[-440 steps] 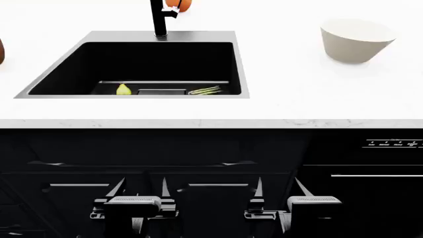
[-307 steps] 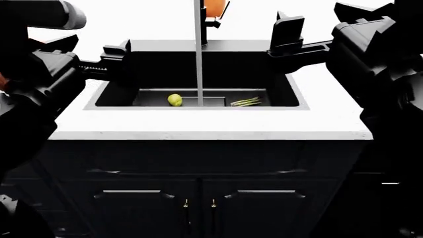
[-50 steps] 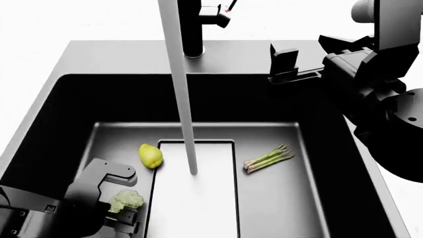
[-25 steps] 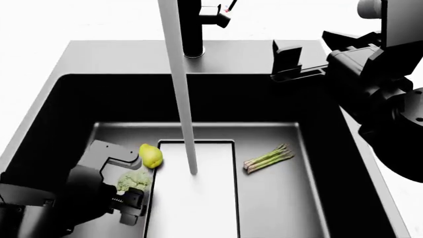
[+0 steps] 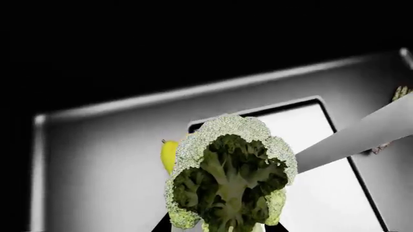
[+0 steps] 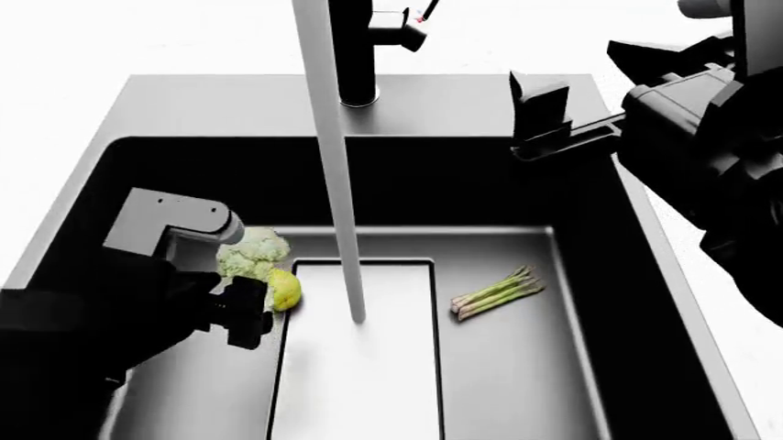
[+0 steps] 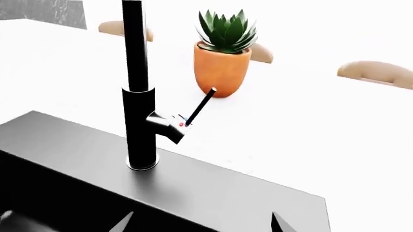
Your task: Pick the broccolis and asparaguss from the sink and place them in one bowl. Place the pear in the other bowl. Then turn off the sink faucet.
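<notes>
1. Nearest the robot, at the left of the sink (image 6: 404,101), the left gripper (image 6: 233,275) hangs over the basin floor with its fingers closed around the broccoli (image 6: 253,250), which is lifted clear of the floor.
2. From the left wrist camera the broccoli (image 5: 227,179) fills the foreground, seen from its stem side with the pale florets ringing the darker branching underside.
3. Just beyond and below it lies the pear (image 6: 284,289), yellow-green, on the sink floor at the left edge of the pale rectangular floor panel (image 6: 355,385); in the left wrist view only a sliver of the pear (image 5: 169,154) shows beside the broccoli.
4. A stream of water (image 6: 336,183) falls from above and lands on that panel near its far end.
5. Right of the panel, well apart from the pear, the asparagus bundle (image 6: 497,292) lies flat on the dark floor, angled with its tips toward the far right.
6. Farther back, the black faucet post (image 6: 354,50) stands on the sink's rear rim, its small side lever (image 7: 199,107) sticking out and upward.
7. Over the rear right corner of the sink, the right gripper (image 6: 545,115) hovers above the rim holding nothing, its two fingertips set wide apart at the edge of the right wrist view.
8. Beyond the faucet, a succulent in an orange pot (image 7: 223,65) sits on the white counter (image 7: 322,145).
</notes>
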{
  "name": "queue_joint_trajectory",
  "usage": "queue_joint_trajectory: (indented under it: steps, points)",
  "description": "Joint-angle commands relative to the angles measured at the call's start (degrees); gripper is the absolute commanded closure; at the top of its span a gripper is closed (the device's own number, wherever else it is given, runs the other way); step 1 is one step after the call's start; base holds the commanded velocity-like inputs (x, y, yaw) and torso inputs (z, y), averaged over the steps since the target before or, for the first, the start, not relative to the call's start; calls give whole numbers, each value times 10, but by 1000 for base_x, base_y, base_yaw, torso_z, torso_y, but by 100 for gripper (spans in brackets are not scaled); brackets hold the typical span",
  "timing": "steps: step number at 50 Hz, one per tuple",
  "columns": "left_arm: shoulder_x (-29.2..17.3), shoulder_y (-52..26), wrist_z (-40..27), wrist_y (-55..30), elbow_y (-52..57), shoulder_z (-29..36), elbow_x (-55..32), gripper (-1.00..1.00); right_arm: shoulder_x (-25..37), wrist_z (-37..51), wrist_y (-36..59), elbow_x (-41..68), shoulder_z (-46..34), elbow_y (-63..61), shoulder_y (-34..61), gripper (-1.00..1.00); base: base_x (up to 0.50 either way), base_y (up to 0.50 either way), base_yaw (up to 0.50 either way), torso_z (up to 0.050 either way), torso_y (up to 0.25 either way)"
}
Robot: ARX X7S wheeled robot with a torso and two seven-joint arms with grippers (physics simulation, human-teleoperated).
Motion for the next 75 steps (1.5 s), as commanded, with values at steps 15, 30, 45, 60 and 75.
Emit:
queue_joint_trajectory:
  steps: [15, 30, 45, 60, 75]
  points:
    - [-23, -30, 11, 41, 68, -62, -16, 100, 31, -301, 108, -129, -150, 25, 163, -100, 0, 0, 0, 0, 0]
    - [-23, -43, 15, 52, 75, -68, -19, 100, 45, -635, -9, -378, -379, 72, 238, -100, 0, 0, 0, 0, 0]
    - [-17, -44, 34, 53, 64, -62, 6, 100, 14, -815, -106, -512, -532, 170, 292, -100, 0, 0, 0, 0, 0]
    - [-25, -34, 35, 63, 70, -70, 3, 100, -12, -920, -187, -584, -626, 221, 303, -100, 0, 0, 0, 0, 0]
    - [-31, -37, 16, 69, 79, -66, -15, 100, -25, -964, -242, -620, -682, 256, 271, -100, 0, 0, 0, 0, 0]
